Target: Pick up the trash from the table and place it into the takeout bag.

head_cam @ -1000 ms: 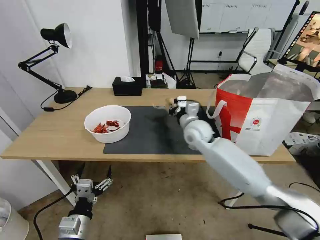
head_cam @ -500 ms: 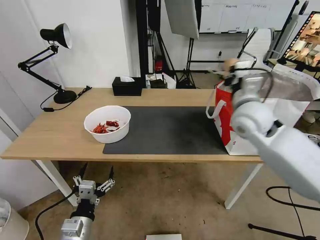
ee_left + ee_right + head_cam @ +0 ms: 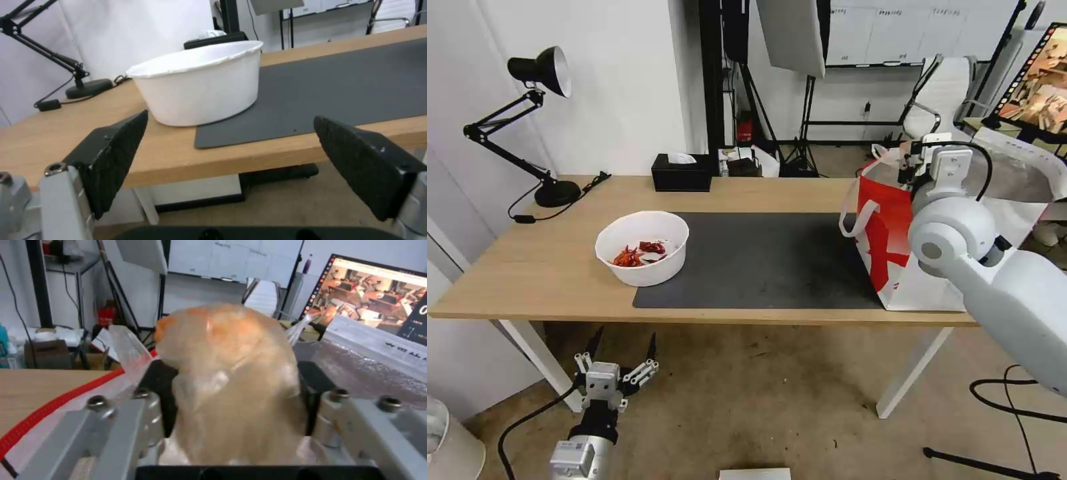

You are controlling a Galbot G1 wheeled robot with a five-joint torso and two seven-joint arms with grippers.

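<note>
Currently, far left on the long light-wood desk with white legs [image 3: 554,267]: black articulated desk lamp [image 3: 527,120], base at the far-left corner. Black tissue box [image 3: 681,173] at the far edge, right of the lamp.

Left gripper [image 3: 617,357] hangs below the near desk edge, left of centre, over the floor. Its black padded fingers [image 3: 113,156] are spread wide, nothing between them. Left wrist view looks up past the desk edge at the bowl's outer wall.

White round bowl holding red chillies [image 3: 642,247] sits upright, straddling the left edge of the dark grey rectangular mat [image 3: 760,260], partly on mat, partly on bare wood. Apart from both grippers.

Large boxy white takeout bag with a red side panel and silver foil lining [image 3: 894,233] stands at the right end of the desk, its left side on the mat's right edge. Mouth open; one white loop handle hangs over the red panel.

Right gripper [image 3: 914,160] is raised at the bag's open mouth, just above the near-left rim. In the right wrist view, beige ball in clear crinkled wrap [image 3: 231,380] is pinched between the two black finger pads [image 3: 313,386], bulging above them, with foil lining behind. The ball is off the desk, held in the air.
</note>
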